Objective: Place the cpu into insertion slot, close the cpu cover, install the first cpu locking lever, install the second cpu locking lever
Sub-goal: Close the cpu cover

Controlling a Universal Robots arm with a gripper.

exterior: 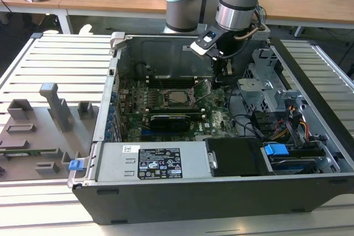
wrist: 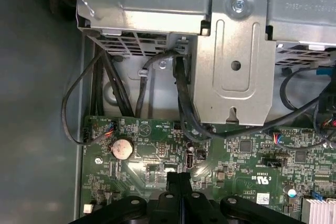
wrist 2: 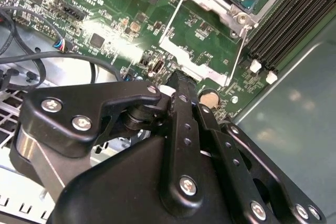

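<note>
Hand (exterior: 225,74): black, pinched closed, empty; square silver-rimmed insertion slot (exterior: 178,96) just beside, toward the exterior view's left.

Camera layout: one wide view off the arm, two close ones at its wrist.
The exterior view looks steeply down into the open computer case (exterior: 193,197) from beyond its near wall, taking in the whole motherboard (exterior: 218,120). Both wrist views ride close above that board, looking past the gripper (wrist 2: 181,80): the second wrist view towards the insertion slot (wrist 2: 220,3), the first wrist view towards the drive cage (wrist: 231,77). They share the coin cell (wrist 2: 209,98).
</note>
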